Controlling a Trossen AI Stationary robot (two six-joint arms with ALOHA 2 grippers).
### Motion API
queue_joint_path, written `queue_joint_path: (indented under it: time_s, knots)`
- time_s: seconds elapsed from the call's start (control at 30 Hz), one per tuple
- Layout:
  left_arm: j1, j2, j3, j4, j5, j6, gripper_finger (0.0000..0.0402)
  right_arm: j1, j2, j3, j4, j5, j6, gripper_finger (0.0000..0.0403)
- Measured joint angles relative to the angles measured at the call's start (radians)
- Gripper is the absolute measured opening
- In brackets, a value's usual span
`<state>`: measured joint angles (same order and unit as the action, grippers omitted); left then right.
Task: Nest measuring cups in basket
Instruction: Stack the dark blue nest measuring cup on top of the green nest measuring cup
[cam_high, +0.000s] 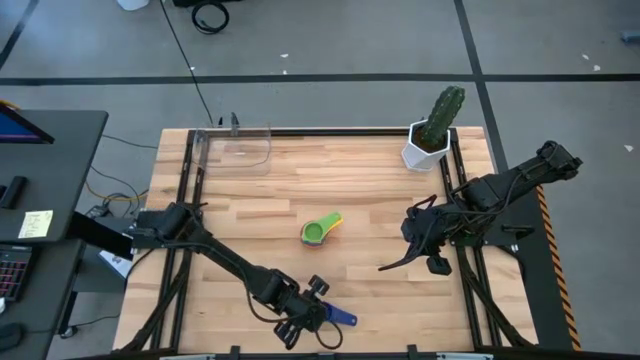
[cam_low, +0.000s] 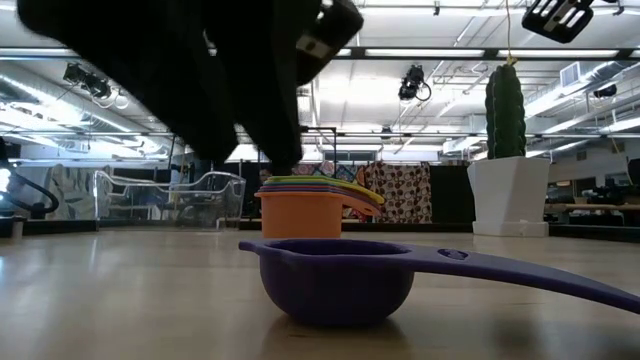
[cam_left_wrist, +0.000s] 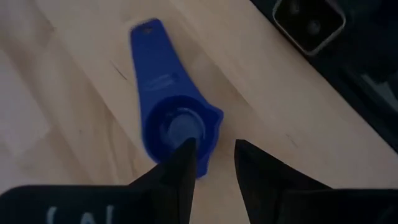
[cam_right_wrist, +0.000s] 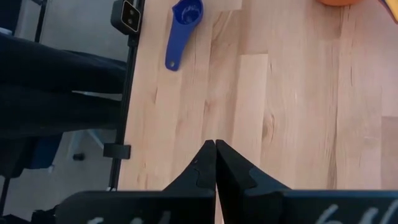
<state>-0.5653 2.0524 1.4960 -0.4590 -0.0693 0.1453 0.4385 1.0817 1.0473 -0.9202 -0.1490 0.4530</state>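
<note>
L gripper (cam_left_wrist: 211, 165) open, R gripper (cam_right_wrist: 215, 163) closed

On the wooden table (cam_high: 360, 190), a stack of cups (cam_high: 320, 229) sits near the middle. The left end effector (cam_high: 303, 318) hovers at the front edge beside a blue cup (cam_high: 341, 318). The right end effector (cam_high: 385, 267) waits over the right side. The clear basket (cam_high: 238, 148) sits at the back left corner, a cactus pot (cam_high: 427, 150) back right.

Dark jointed arms — black tapered claw fingers (cam_right_wrist: 233, 171) (matte).
</note>
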Motion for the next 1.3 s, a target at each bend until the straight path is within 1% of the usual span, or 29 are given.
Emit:
queue_joint_path:
  time_s: [0.17, 0.27, 0.4, 0.6, 0.7, 0.9, 1.07, 1.3]
  knots:
    - [0.0, 0.014, 0.0, 0.017, -0.011, 0.007, 0.0116, 0.0, 0.0, 0.0, -0.002, -0.001, 0.0, 0.0004]
    - [0.002, 0.013, 0.0, 0.037, -0.012, 0.037, 0.0116, 0.0, 0.0, 0.0, -0.002, -0.001, 0.0, 0.0004]
    - [0.002, 0.019, 0.0, 0.048, 0.028, 0.07, 0.0116, 0.0, 0.0, 0.0, -0.002, -0.001, 0.0, 0.0004]
    - [0.004, 0.029, 0.0, 0.063, 0.024, 0.109, 0.0116, 0.0, 0.0, 0.0, -0.002, -0.002, 0.0, 0.0004]
    - [0.014, 0.039, 0.001, 0.094, 0.026, 0.11, 0.0116, 0.0, 0.0, 0.0, -0.002, -0.002, 0.0, 0.0004]
    - [0.025, 0.052, 0.002, 0.099, 0.033, 0.112, 0.0116, 0.0, 0.0, 0.0, -0.002, -0.002, 0.0, 0.0004]
    - [0.022, 0.07, 0.0, 0.092, 0.092, 0.104, 0.0116, 0.0, 0.0, 0.0, -0.002, -0.002, 0.0, 0.0004]
    - [0.015, 0.07, 0.0, 0.095, 0.091, 0.11, 0.0116, 0.0, 0.0, 0.0, -0.002, -0.003, 0.0, 0.0004]
